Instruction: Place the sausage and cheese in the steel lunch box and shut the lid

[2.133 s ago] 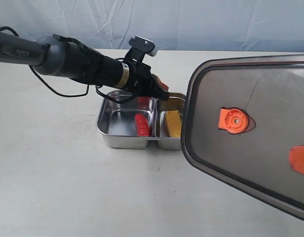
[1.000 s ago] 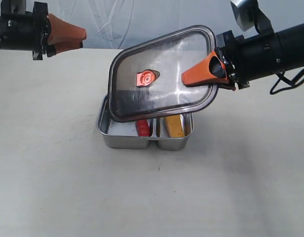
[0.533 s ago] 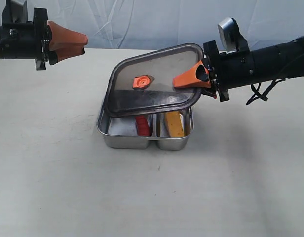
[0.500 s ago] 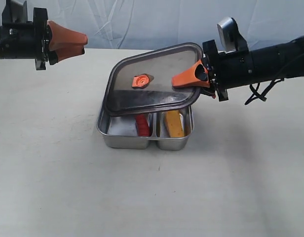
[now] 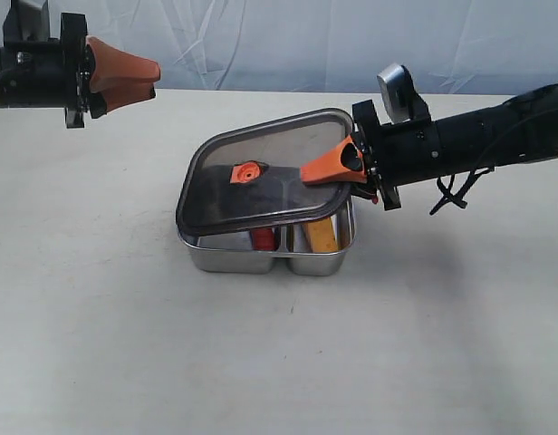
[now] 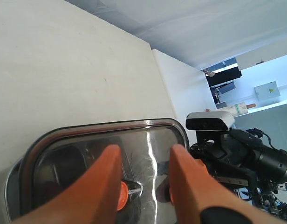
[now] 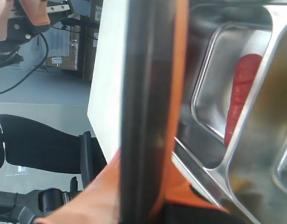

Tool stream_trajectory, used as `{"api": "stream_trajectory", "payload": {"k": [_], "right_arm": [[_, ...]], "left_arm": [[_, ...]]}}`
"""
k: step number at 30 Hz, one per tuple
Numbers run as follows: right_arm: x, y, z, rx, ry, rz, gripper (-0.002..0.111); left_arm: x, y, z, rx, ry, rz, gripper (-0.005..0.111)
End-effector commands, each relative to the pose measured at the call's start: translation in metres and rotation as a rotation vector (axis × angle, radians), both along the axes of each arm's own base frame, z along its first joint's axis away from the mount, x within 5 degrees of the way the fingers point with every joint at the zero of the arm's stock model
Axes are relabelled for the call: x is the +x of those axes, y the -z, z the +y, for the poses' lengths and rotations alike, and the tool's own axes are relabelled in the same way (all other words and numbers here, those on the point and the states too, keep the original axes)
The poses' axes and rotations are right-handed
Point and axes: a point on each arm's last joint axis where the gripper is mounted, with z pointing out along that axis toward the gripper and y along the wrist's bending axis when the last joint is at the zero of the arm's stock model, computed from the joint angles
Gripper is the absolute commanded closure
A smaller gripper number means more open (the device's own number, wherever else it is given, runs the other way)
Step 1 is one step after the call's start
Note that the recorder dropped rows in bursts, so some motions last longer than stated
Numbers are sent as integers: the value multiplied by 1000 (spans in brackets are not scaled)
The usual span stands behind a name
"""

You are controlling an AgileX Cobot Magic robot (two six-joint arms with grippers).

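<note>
- The right gripper point(image 5: 313, 174) pinches the right edge of the lid point(image 5: 279, 149).
- The lid lies tilted over the lunch box point(image 5: 229, 258), its left end low on the rim and its right end raised.
- Beneath it, the sausage point(image 5: 264, 238) sits in the larger compartment and the cheese point(image 5: 322, 234) in the smaller one.
- The left gripper point(image 5: 153, 78) hovers well apart, fingers spread and empty.

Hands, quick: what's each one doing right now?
Left hand: open, holding nothing.
Right hand: closed on the lid's edge, lid tilted over the steel lunch box.
</note>
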Motion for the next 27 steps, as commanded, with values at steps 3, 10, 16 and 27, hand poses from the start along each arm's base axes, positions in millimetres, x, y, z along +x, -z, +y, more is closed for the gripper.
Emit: {"api": "stream_trajectory", "payload": {"k": [3,10,16,27], "right_arm": [[0,5,1,5,-17,5,109],[-6,12,-2,-68,-96,0,109],[-6,13,-3,-71,-96,2,109],[-4,14,-9,-96,-72,56,109]], "left_arm": [[-1,-4,0,-12,-2,-7,72],[-1,-4,0,-11,-1,-7,72],[-1,-4,0,-7,2,-9,72],[-2,-4,0,-3,5,-8,72]]}}
